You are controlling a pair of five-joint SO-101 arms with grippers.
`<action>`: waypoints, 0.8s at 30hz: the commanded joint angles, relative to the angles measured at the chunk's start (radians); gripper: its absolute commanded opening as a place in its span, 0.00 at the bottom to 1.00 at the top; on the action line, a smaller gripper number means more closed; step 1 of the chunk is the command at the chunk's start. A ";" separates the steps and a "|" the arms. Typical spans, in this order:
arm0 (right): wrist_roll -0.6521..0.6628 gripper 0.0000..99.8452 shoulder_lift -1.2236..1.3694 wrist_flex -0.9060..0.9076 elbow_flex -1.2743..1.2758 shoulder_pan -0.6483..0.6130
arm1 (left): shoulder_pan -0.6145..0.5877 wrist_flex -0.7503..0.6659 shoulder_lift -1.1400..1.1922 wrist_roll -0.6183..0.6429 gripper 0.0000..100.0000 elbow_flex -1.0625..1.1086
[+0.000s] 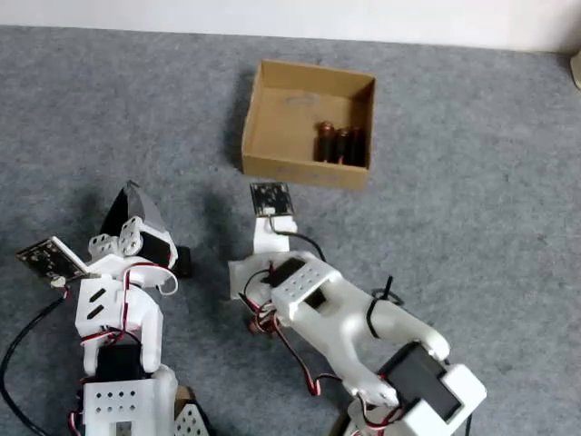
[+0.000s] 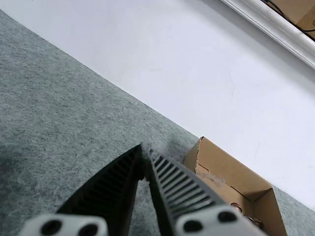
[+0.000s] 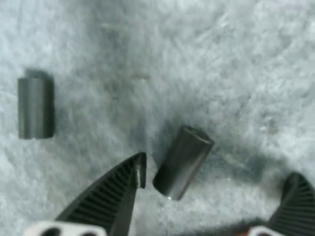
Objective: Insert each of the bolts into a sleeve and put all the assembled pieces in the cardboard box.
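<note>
Two dark grey sleeves lie on the carpet in the right wrist view. One sleeve [image 3: 183, 162] lies tilted between the fingers of my open right gripper [image 3: 216, 177], close to one fingertip [image 3: 139, 167]; the other sleeve [image 3: 35, 108] lies apart from it. The cardboard box [image 1: 272, 168] stands at the far middle, with several copper and dark assembled pieces [image 1: 340, 143] against its right wall. My left gripper [image 2: 146, 153] is shut and empty, raised above the carpet and aimed toward the white wall. In the high view the left gripper [image 1: 129, 207] is at the near left.
Grey carpet [image 1: 472, 209] covers the table, and a white wall [image 2: 187, 64] rises behind it. The right arm's white body [image 1: 336, 313] leans over the middle and hides the carpet under it. A small copper-coloured piece [image 1: 254, 324] shows beside that arm.
</note>
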 commanded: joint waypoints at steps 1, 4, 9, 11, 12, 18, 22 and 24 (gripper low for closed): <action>-0.009 0.37 0.039 -0.018 -0.053 0.015 | -0.002 -0.017 0.005 0.008 0.01 -0.073; -0.009 0.31 0.045 -0.018 -0.054 0.016 | 0.010 -0.017 0.004 0.008 0.01 -0.073; -0.005 0.05 0.045 -0.018 -0.058 0.044 | 0.019 -0.017 0.004 0.006 0.01 -0.073; -0.008 0.00 0.045 -0.018 -0.058 0.062 | 0.019 -0.017 0.004 0.006 0.01 -0.073; -0.008 0.01 0.045 -0.018 -0.058 0.067 | 0.019 -0.017 0.004 0.006 0.01 -0.073; -0.005 0.01 0.041 -0.015 -0.054 0.068 | 0.022 -0.017 0.004 0.006 0.01 -0.073; -0.003 0.01 0.039 -0.012 -0.056 0.070 | 0.022 -0.017 0.005 0.006 0.01 -0.073; -0.003 0.01 0.038 -0.012 -0.058 0.070 | 0.022 -0.017 0.005 0.006 0.01 -0.073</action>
